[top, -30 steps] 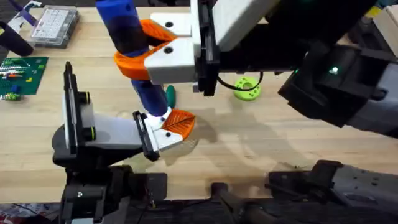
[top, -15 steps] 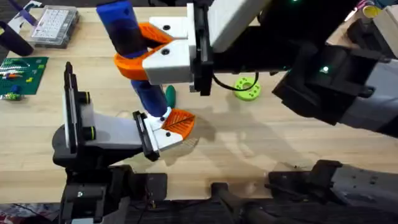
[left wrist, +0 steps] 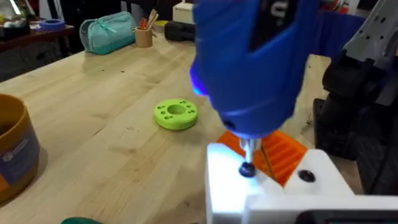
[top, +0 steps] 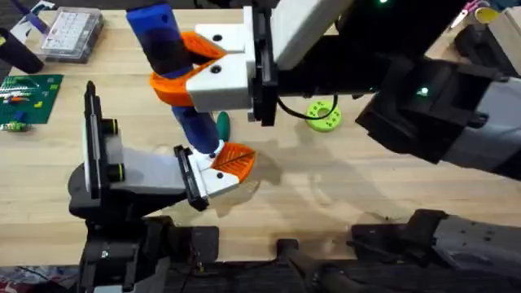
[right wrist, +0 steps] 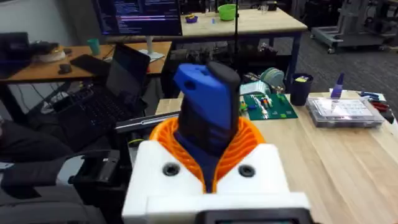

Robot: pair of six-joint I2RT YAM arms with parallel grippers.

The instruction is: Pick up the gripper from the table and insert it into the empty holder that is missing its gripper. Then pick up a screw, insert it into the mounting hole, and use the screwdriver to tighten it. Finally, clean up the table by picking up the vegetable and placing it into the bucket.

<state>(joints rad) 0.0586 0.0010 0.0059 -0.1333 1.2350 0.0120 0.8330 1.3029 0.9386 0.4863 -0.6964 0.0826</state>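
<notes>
While the overhead has the right gripper (top: 175, 69) clamped on the screwdriver (top: 167, 61), orange pads squeezing the blue body from both sides, the bit end is hidden there under the screwdriver's own body, above the small orange gripper (top: 232, 160) seated at the holder (top: 155, 175) tip. Left wrist view fills that gap: screwdriver (left wrist: 252, 62) stands near upright, thin bit down on a dark screw head (left wrist: 247, 169) in the white base block, blue light glowing on its side, orange ribbed finger (left wrist: 283, 152) just behind the bit. Right wrist view shows the top end instead: blue-and-black screwdriver (right wrist: 208, 106) wedged between the orange ribbed pads (right wrist: 242, 140), right gripper (right wrist: 208, 146) closed tight around it.

Left gripper: closed, own fingers visible.

Vegetable (top: 222, 124) lies on the table (top: 326, 179) behind the screwdriver, partly covered. Green ring disc (top: 323, 114) sits further right; left wrist also has it (left wrist: 176, 114), plus the bucket (left wrist: 12, 149) at the edge, well apart from the holder.
</notes>
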